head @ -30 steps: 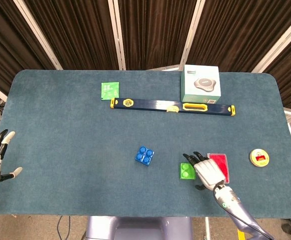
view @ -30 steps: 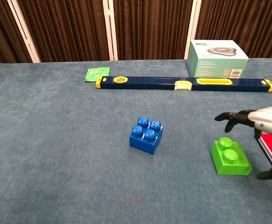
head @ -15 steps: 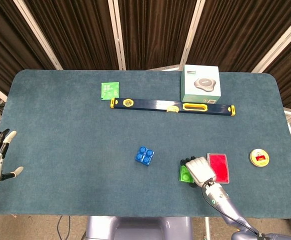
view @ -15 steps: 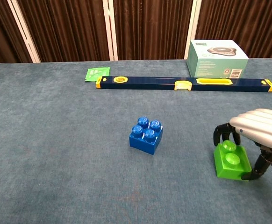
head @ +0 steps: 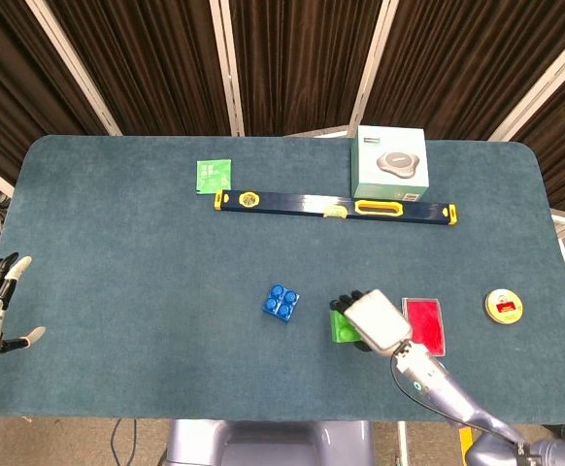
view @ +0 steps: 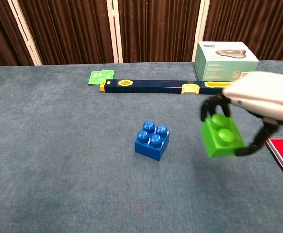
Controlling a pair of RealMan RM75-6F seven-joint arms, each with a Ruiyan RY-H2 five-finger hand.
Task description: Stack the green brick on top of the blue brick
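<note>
Fingers (view: 210, 105) of the right hand (view: 258, 99) pinch the tilted green brick (view: 221, 137) aloft; studs may misalign on the blue brick (view: 152, 141).

Even, bright overhead light, soft shadows, both views sharp except for the blurred right hand and green brick in the chest view

Blue-carpeted table (head: 117, 223) in front of dark curtains (head: 292, 58) with white vertical slats.

Long navy spirit level (head: 336, 206) with yellow end caps and handle inserts lies parallel to the far edge, roughly centre. Pale teal box (head: 389, 162) printed with a round grey device sits just behind its right part, near the far edge. Small green packet (head: 213, 176) lies flat just beyond the level's left end.

Near the front-right: flat red case (head: 425, 324), and right of it a round yellow disc (head: 504, 306) with a red centre.
</note>
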